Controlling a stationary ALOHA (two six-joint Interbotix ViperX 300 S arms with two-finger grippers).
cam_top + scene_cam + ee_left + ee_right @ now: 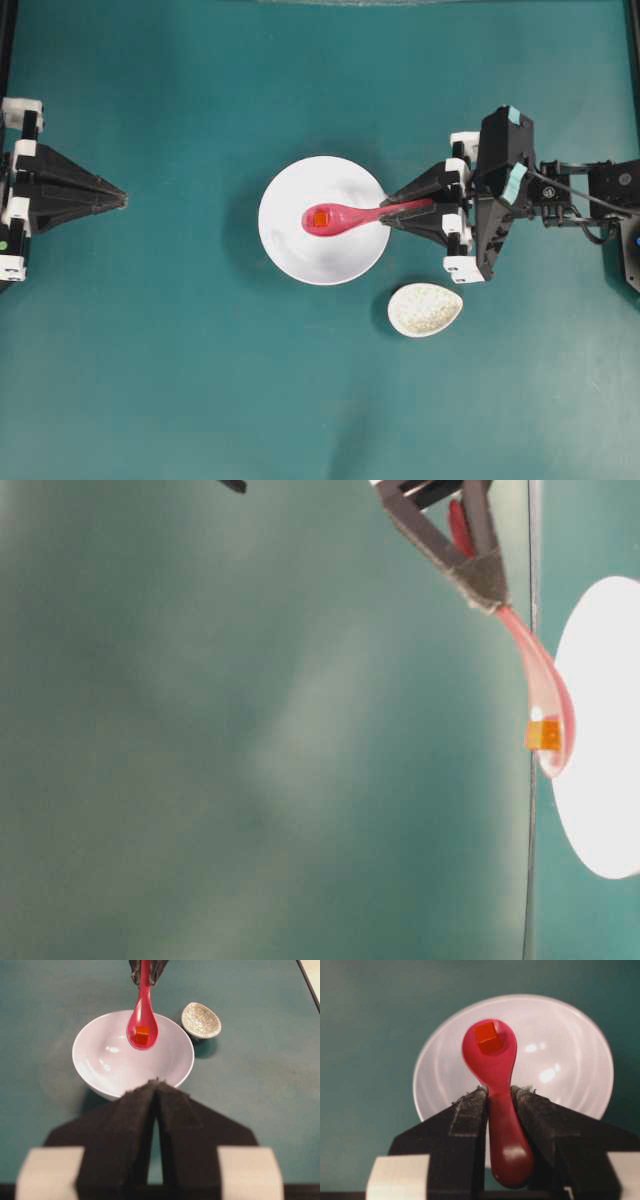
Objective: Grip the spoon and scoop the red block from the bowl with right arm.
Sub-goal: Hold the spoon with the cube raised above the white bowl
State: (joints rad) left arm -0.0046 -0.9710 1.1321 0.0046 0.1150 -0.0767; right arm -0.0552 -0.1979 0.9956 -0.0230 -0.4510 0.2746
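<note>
Spoon, clamped at its handle by the right pincer, carries the red block above the bowl; keep it level.

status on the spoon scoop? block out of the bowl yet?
Done: the right gripper is clamped on the spoon handle, and the red block sits in the scoop. In hand: in the table-level view the spoon appears to hang clear of the bowl, though directly above it. Left: arguably nothing but carrying it away steadily. The left gripper is shut, off to the side.
</note>
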